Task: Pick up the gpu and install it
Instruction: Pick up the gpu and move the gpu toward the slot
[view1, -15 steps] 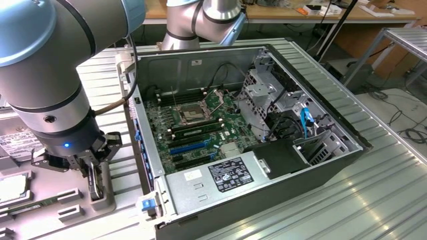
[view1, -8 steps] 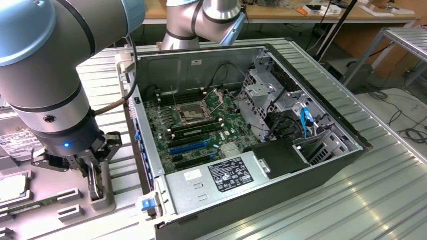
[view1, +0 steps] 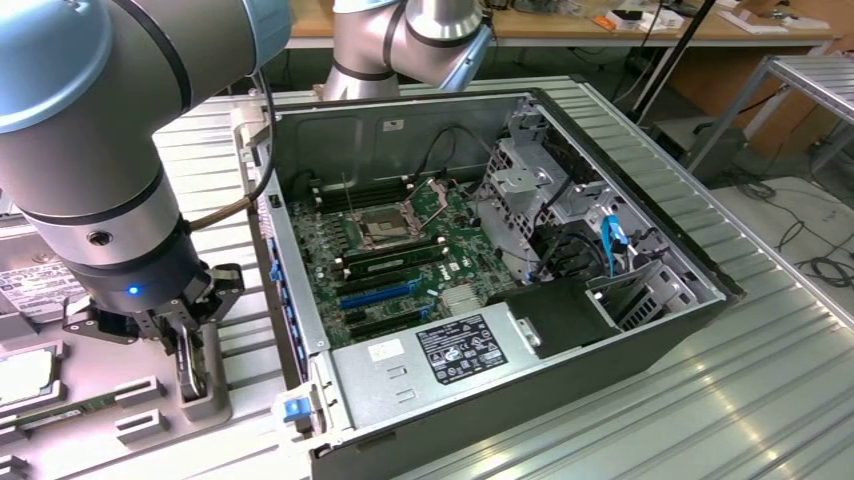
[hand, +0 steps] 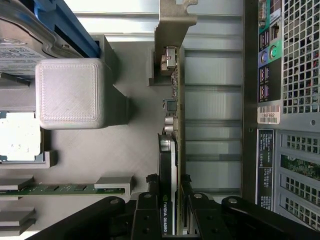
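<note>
The gripper (view1: 191, 370) is down at the grey parts tray (hand: 125, 150), just outside the open computer case (view1: 641, 330), which lies to the exterior view's right of it. Its jaws are narrowed to a small gap and closed on the gpu (hand: 167, 165): the two black fingers (hand: 150, 210) press against opposite faces of the card, one on the black cooler side marked NVIDIA QUADRO, the other on the bare board side. The gpu stands on its edge between them and runs straight away from the gripper, with its silvery metal bracket (hand: 177, 20) at the far end. Near that far end the card passes just beside a small raised holder (hand: 156, 67) of the tray; whether its lower edge sits in the tray or is clear of it, I cannot tell. On the cooler side of the gripper, near it, a long green memory stick (hand: 65, 189) stands on edge in its slot in the tray, and beyond that sit a ribbed grey block (hand: 70, 92), a pale square chip (hand: 17, 137) in a pocket, and a silver hard drive (hand: 25, 55) with a white label. On the board side of the gripper stands the case's perforated rear panel (hand: 300, 75) with its ports. Inside the case the green motherboard (view1: 400, 250) lies exposed, well apart from the gripper
</note>
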